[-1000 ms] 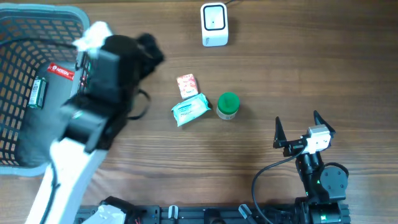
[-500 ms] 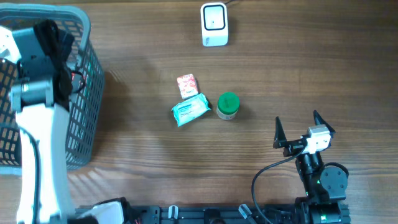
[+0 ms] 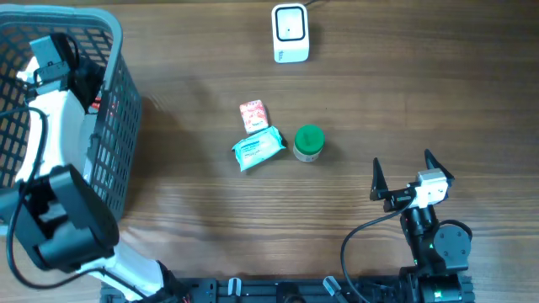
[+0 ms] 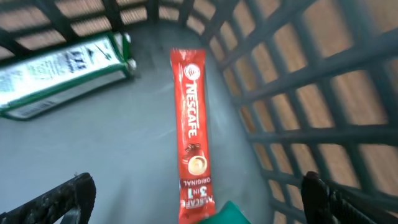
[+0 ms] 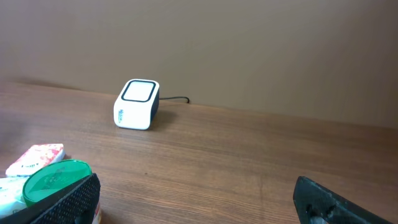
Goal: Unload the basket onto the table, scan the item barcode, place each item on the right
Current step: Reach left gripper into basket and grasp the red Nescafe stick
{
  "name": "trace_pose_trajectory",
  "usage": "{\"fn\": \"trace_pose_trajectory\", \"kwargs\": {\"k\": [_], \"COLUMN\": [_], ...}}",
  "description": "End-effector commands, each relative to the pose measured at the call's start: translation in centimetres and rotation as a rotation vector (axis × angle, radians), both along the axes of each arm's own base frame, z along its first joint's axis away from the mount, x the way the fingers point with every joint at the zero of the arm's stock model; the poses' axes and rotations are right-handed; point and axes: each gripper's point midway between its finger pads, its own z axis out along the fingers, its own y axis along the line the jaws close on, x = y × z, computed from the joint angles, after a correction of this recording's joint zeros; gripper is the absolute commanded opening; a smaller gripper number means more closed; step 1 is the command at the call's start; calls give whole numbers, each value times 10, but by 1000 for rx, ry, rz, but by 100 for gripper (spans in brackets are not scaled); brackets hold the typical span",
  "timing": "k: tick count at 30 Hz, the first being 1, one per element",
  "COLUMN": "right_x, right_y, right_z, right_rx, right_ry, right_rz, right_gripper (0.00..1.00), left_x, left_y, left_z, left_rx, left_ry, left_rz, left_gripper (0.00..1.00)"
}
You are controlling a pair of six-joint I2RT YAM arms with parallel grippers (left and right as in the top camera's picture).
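Observation:
The white barcode scanner (image 3: pixel 290 34) stands at the table's far edge and also shows in the right wrist view as the scanner (image 5: pixel 137 104). My left gripper (image 3: pixel 84 84) reaches down into the grey basket (image 3: pixel 84 17). There it hangs open (image 4: pixel 199 199) over a red Nescafe sachet (image 4: pixel 193 130), with nothing between its fingers. A green-and-white pack (image 4: pixel 62 71) lies beside the sachet. My right gripper (image 3: pixel 402 166) stands open and empty near the front right, facing the scanner.
In mid-table lie a small pink pack (image 3: pixel 253 114), a teal tissue pack (image 3: pixel 258 149) and a green-lidded jar (image 3: pixel 309 143). The jar's lid (image 5: pixel 53 180) sits some way to the left of my right gripper. The basket's lattice wall (image 4: pixel 292 93) rises on the right of the sachet.
My left arm has moved sideways and down into the basket, and its gripper now points down inside. The right arm and the table items have not moved.

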Motion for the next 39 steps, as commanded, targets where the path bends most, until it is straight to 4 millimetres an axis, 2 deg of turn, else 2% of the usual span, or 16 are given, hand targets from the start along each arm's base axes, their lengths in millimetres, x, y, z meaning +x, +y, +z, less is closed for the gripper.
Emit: {"fn": "trace_pose_trajectory", "kwargs": {"k": [1,8,13,18,21,22,24,27,28,31,34,39], "right_x": [0,0,0,0,0,0,0,0,0,0,0,0], "right_y": [-1,-1,-1,-1,-1,-1,-1,-1,-1,-1,-1,-1], "right_z": [1,1,1,1,1,1,1,1,1,1,1,1], "right_rx": [-5,-5,-5,-5,-5,-5,-5,-5,-5,-5,-5,-5], "right_ry": [-5,-5,-5,-5,-5,-5,-5,-5,-5,-5,-5,-5], "right_rz": [-6,-6,-6,-6,-6,-6,-6,-6,-6,-6,-6,-6], "right_gripper": [100,100,99,100,100,100,100,100,100,100,100,100], "left_x": [11,30,32,26,15,10,3,-7,-9,-14,-15,-9], "left_y": [-4,2,2,0,5,8,11,11,10,8,9,11], "left_z": [-19,-31,-59,-88,-94,-95,-96,-99,-100,-101,-84,-4], "left_rx": [-24,107,106,82,102,111,125,119,114,103,121,196], "left_ry": [12,50,98,165,224,247,283,326,337,358,338,186], "left_rz": [-71,-270,-306,-312,-286,-276,-262,-258,-260,-262,-255,-233], "left_gripper": [100,100,100,100,97,93,73,14,4,4,4,4]}}
